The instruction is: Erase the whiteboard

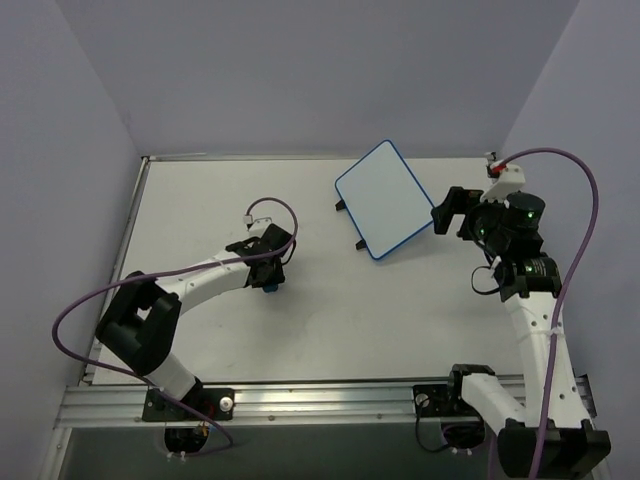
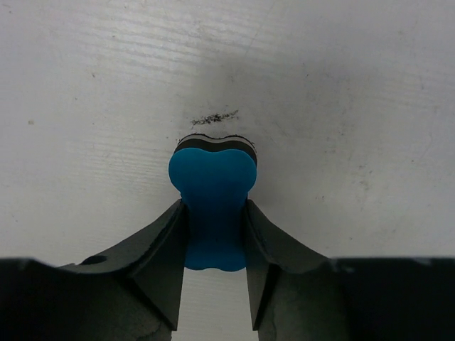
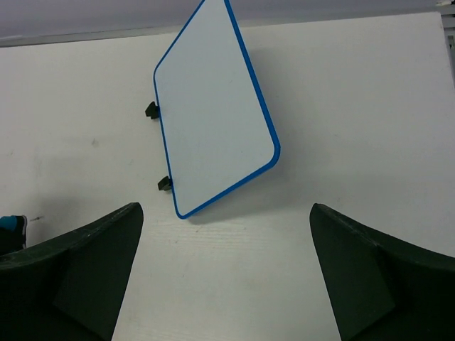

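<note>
The whiteboard [image 1: 383, 200] is a white board in a blue frame, standing tilted on two black feet at the back middle of the table. Its face [image 3: 213, 114] shows no writing. My right gripper [image 1: 447, 212] hangs just right of its edge; in the right wrist view this gripper [image 3: 226, 210] is open wide with only bare table between the fingers. My left gripper [image 1: 270, 282] is down at the table left of centre. In the left wrist view it [image 2: 215, 207] is shut on the narrow waist of a blue bone-shaped eraser [image 2: 213, 186], which rests against the table.
A small black smudge [image 2: 213, 117] marks the table just beyond the eraser. The board's feet [image 1: 341, 206] stick out on its left side. Purple cables loop over both arms. Walls close the table in on three sides, and a metal rail [image 1: 330, 398] runs along the near edge.
</note>
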Robot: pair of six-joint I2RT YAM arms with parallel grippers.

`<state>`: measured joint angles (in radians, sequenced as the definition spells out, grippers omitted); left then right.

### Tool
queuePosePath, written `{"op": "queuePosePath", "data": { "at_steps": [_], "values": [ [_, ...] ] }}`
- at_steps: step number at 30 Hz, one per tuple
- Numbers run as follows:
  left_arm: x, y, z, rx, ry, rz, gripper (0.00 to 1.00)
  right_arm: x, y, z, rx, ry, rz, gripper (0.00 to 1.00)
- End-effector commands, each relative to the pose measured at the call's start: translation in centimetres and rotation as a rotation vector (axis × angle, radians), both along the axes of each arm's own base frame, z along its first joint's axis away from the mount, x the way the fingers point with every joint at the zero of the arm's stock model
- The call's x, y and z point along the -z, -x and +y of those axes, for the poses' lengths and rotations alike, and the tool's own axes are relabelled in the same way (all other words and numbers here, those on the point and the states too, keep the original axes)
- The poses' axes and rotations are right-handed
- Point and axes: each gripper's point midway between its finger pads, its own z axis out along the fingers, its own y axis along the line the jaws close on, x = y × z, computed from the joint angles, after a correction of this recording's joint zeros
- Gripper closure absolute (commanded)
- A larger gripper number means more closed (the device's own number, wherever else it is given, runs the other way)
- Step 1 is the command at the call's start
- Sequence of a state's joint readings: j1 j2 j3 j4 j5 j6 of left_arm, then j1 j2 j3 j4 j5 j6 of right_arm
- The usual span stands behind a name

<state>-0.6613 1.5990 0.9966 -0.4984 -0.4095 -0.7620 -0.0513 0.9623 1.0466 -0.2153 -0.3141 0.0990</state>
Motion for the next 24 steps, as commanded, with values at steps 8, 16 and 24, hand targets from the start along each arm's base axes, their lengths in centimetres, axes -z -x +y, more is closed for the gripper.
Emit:
{"op": "queuePosePath", "data": {
  "at_steps": [8,16,24],
  "values": [
    [-0.5,0.0,-0.2,-0.003,-0.035,-0.004,0.16,-2.5,2.8,-2.0,0.159,-0.012,-0.097,0.0],
    [-14.4,0.9,3.2,-0.054,-0.037,-0.278,0.06,-3.3,3.8,-4.4,0.3,0.042,-0.085,0.0],
    [-27.4,4.9,11.7,-0.088,-0.136,-0.518,0.06,-5.2,5.7,-5.4,0.449,0.011,-0.136,0.0]
  ]
}}
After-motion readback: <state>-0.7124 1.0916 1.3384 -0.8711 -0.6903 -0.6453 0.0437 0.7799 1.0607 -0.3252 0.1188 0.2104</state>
